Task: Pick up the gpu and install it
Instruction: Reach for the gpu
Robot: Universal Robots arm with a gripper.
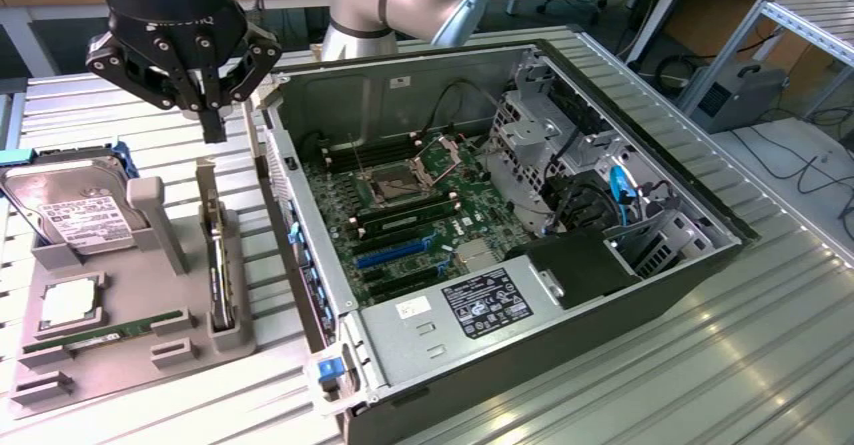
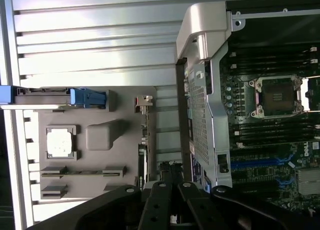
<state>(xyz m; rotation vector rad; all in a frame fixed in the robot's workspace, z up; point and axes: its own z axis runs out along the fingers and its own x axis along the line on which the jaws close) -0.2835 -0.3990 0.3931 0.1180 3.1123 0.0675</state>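
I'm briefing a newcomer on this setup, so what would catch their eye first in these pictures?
The big open computer case fills the middle of the exterior view, its green motherboard exposed. To the exterior view's left of it, the black gripper hangs shut over the gpu, which stands on edge in a grey holder tray beside a hard drive.

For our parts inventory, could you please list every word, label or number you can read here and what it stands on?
"DELL": white print on the motherboard, turned sideways.
Black label on the power supply: print too small to read.
White label on the hard drive: too small to read.
White sticker on the computer case inner wall: blurred, unreadable.
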